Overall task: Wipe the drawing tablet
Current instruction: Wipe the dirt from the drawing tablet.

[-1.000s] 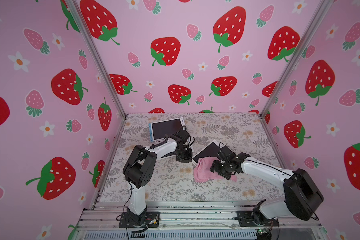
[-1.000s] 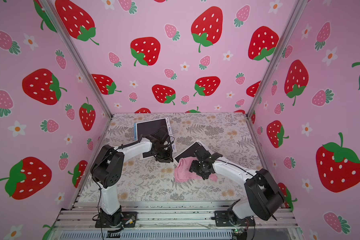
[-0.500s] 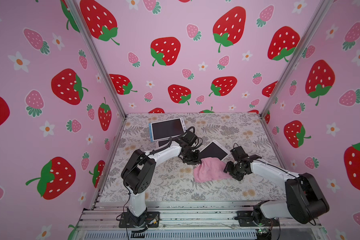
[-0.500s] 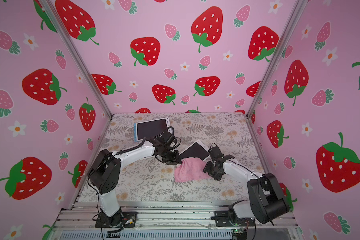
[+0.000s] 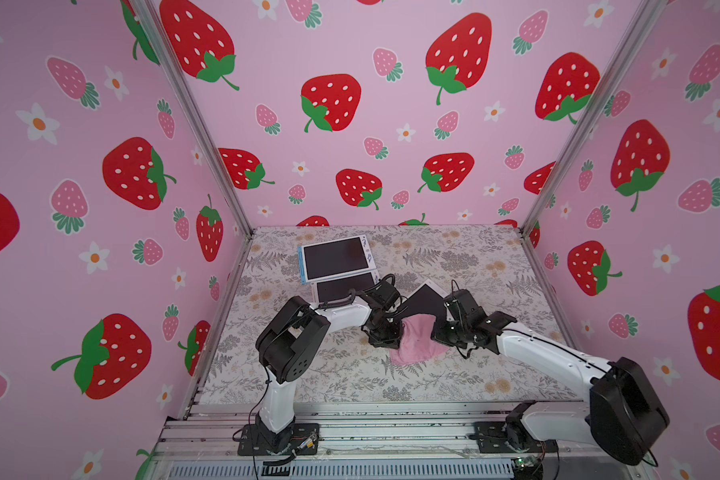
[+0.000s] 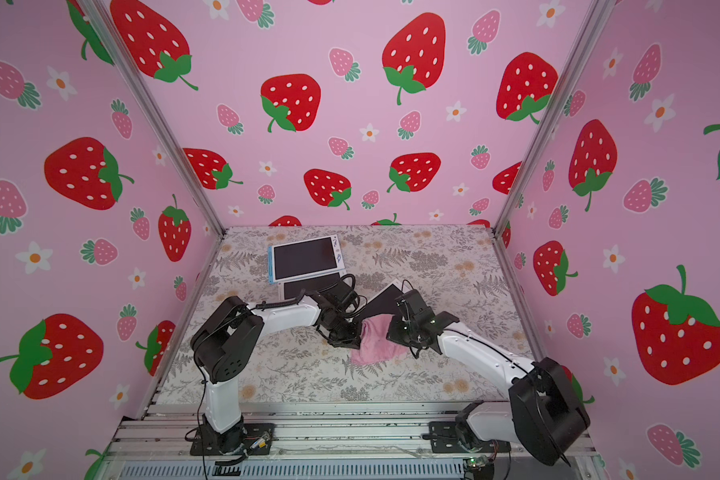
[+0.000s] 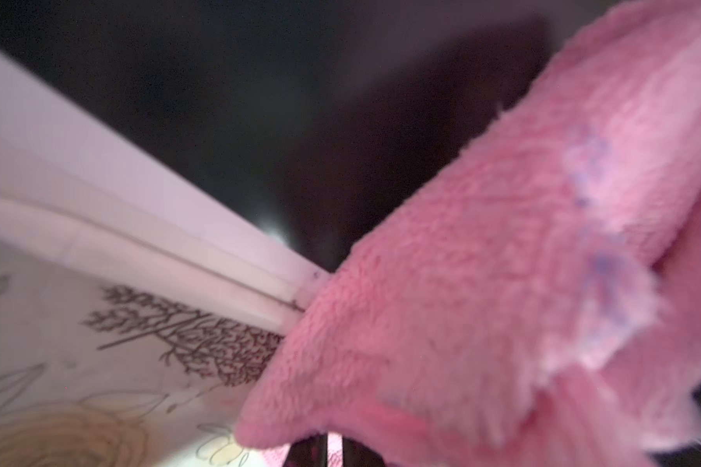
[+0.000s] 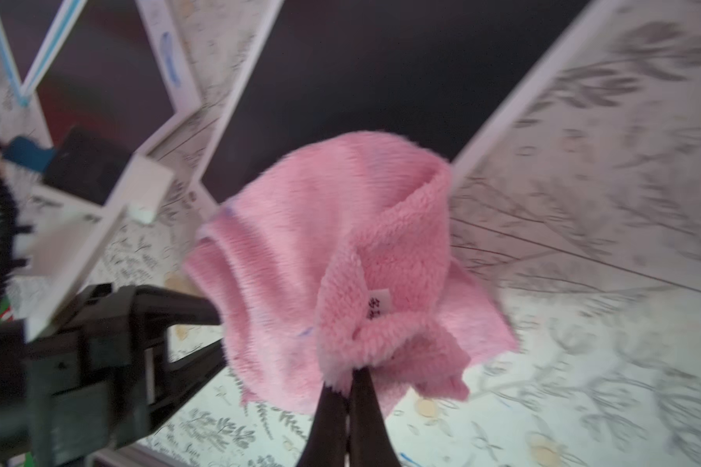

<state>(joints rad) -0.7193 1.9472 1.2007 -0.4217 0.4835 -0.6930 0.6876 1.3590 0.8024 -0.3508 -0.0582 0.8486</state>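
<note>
In both top views the pink cloth (image 5: 418, 343) (image 6: 377, 338) drapes over the near corner of the drawing tablet (image 5: 425, 301) (image 6: 381, 301). The left jaws are at its left edge and the right jaws at its right. Bare tabletop (image 5: 474, 257) stretches to the right and front.

Left wrist view: the left jaws pinch the cloth (image 7: 462, 283) just beside the tablet's white rim (image 7: 138, 226).

Right wrist view: the right jaws are closed on a cloth fold (image 8: 320, 242), and the tablet's (image 8: 381, 81) edges run out from under it.
</note>
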